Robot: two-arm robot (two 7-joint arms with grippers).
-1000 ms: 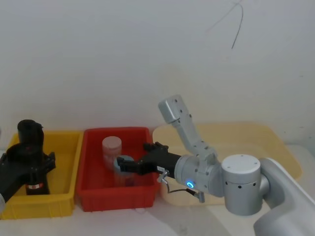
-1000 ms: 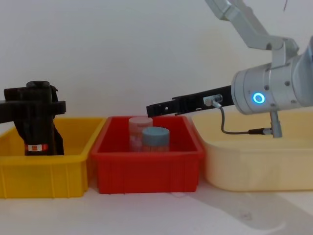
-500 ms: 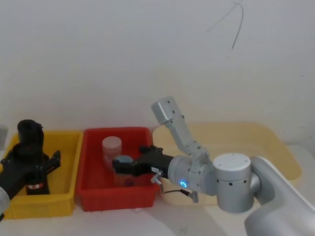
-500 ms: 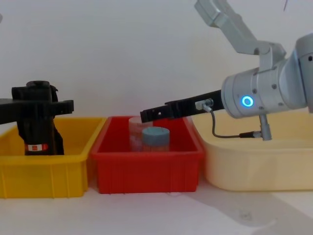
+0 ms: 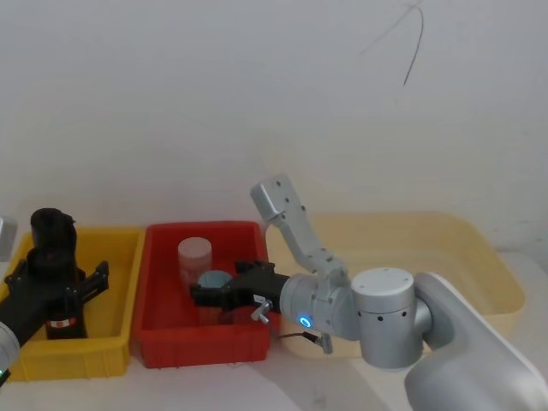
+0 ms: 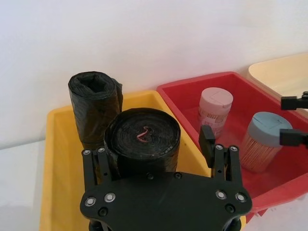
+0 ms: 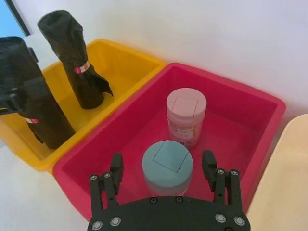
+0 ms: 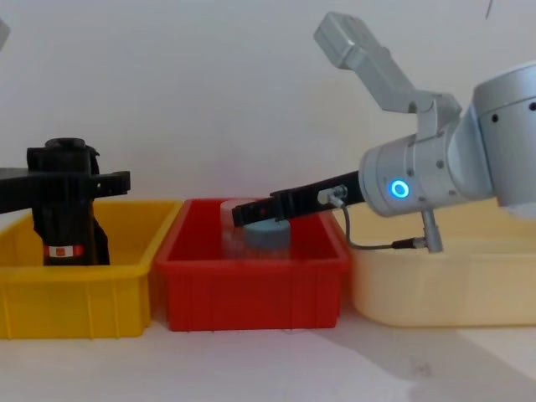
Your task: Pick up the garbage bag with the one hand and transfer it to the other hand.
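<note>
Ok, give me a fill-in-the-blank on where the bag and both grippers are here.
1. The garbage bag stands in the ___ bin.
2. The left gripper straddles it with jaws ___.
3. The right gripper hovers, open, over the ___ bin.
4. Nearest it is the jar with the ___ lid.
Missing: yellow; open; red; blue.

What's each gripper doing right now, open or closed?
Left gripper: open, fingers on either side of the garbage bag, not clamped.
Right gripper: open, empty, by the blue-lidded jar.
</note>
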